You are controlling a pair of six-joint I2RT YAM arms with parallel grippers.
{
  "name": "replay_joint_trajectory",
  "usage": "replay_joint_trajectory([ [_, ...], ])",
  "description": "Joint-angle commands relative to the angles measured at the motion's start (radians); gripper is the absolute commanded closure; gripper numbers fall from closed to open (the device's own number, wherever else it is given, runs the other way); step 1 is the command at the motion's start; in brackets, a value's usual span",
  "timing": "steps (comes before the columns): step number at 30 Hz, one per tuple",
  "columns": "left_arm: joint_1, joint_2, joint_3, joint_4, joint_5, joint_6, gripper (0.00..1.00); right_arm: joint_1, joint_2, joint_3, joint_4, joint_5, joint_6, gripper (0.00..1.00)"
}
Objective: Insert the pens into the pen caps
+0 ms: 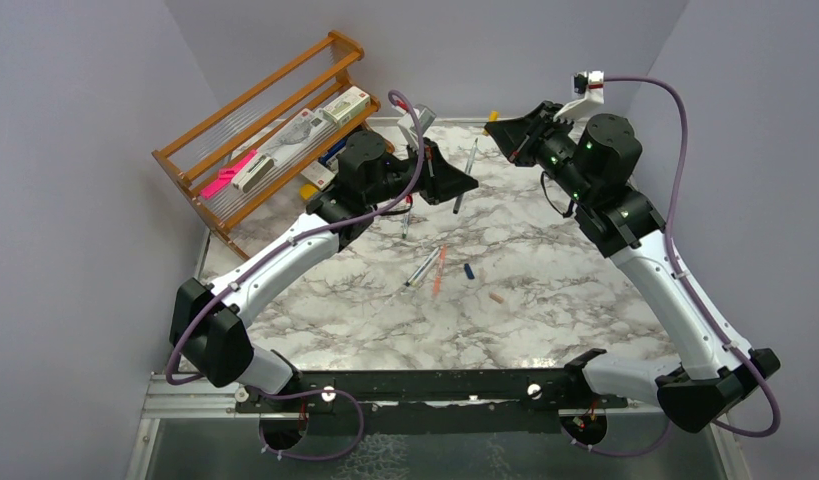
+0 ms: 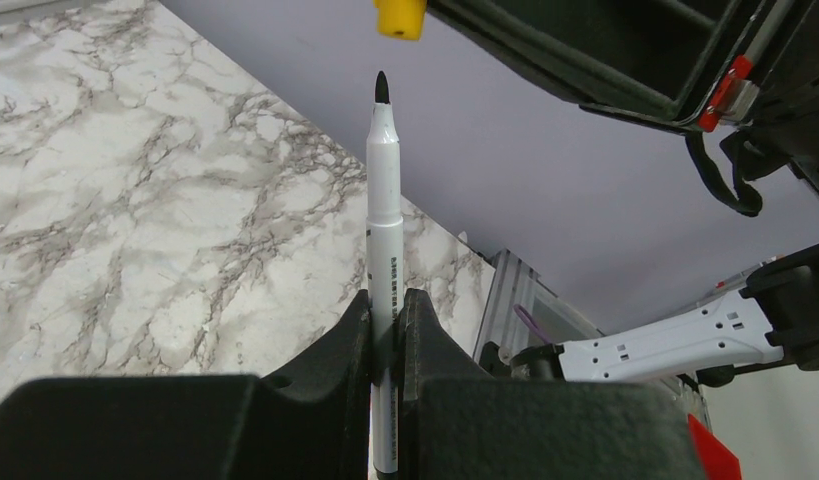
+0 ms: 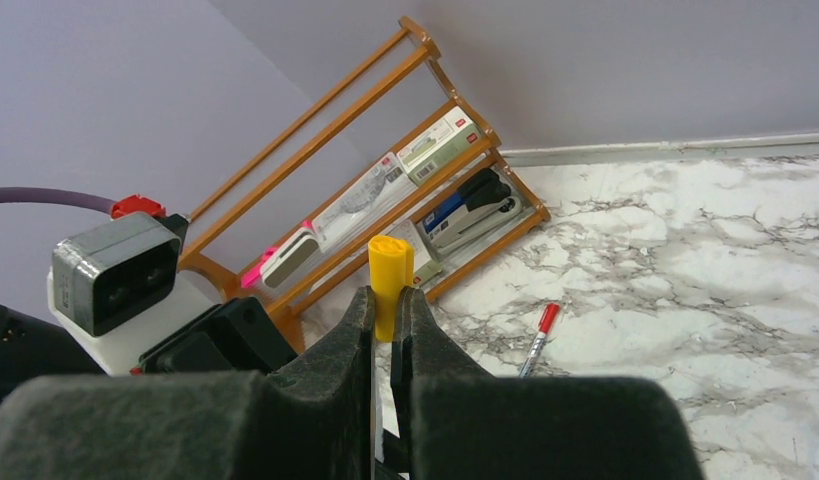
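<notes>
1. The left pincer [image 2: 387,312] fills the bottom edge, out of focus, its two black fingers pressed tight on a pen [image 2: 385,200].
2. The pen stands upright: a grey-white barrel with small dark print and a bare black tip on top.
3. A yellow cap [image 2: 400,17] hangs just above the tip and slightly to its right, not touching it, cut off by the top edge.
4. A white marbled desk [image 2: 135,200] spreads across the left, meeting a plain lilac wall [image 2: 545,180].
5. The right arm [image 2: 625,50] crosses the upper right as a black housing with red trim.
</notes>
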State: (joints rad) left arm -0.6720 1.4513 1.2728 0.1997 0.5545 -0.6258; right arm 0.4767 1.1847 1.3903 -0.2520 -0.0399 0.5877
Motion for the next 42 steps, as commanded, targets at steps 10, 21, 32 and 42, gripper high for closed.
replay_joint_trajectory([
  [10,-0.006,0.016,0.041,0.013,-0.005,0.032,1.00,-0.001,0.015,-0.011,0.042,-0.057,0.000,0.99],
  [21,-0.006,0.026,0.059,0.001,0.007,0.045,1.00,-0.001,0.019,-0.032,0.062,-0.065,-0.003,0.99],
  [32,-0.006,0.030,0.082,-0.021,0.008,0.065,1.00,-0.001,0.001,-0.063,0.057,-0.078,0.014,0.99],
  [42,-0.006,0.042,0.118,-0.058,-0.042,0.112,1.00,-0.001,-0.036,-0.117,0.047,-0.127,0.107,0.99],
])
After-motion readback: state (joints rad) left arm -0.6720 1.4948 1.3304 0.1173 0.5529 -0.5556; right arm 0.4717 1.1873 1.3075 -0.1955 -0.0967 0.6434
